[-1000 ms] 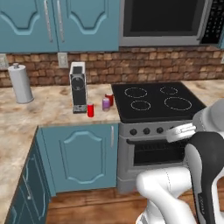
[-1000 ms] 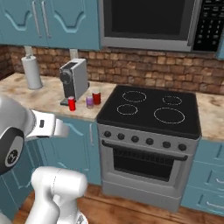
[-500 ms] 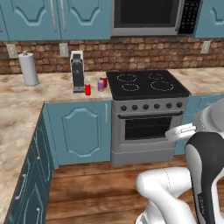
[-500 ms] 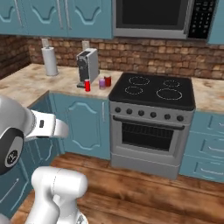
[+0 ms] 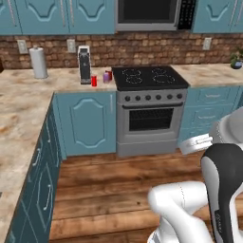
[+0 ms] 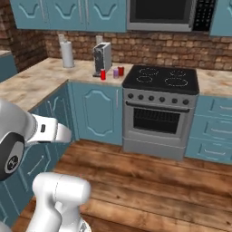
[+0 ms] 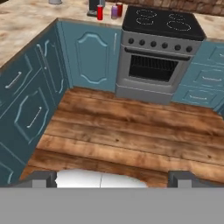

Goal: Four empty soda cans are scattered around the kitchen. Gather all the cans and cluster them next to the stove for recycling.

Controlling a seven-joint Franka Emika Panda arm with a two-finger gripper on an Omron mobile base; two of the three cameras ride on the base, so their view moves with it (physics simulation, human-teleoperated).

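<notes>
**Three cans grouped left of the stove; gripper wide open over bare floor**

The kitchen is L-shaped: teal cabinets run along the far wall and down the left side under a mottled beige counter, with a red-brown brick backsplash behind and a wood plank floor in front. The stove stands against the far wall, steel-fronted with a black glass cooktop, a row of knobs and an oven door; a black-fronted microwave hangs above it. On the counter to the left of the stove is a coffee machine, and further left a paper-towel roll.

Three soda cans sit together on the counter between the coffee machine and the stove: a red can nearest the front edge, a purple can to its right, and a second red can just behind that, closest to the cooktop's left edge.

In the hand view the gripper has its two dark fingertips set far apart at the bottom of the picture, jaws fully spread, holding nothing and touching nothing; the floor lies beyond them.

The coffee machine is cut off by the top edge of the hand view, and whether the two rightmost cans touch is too fine to tell.
</notes>
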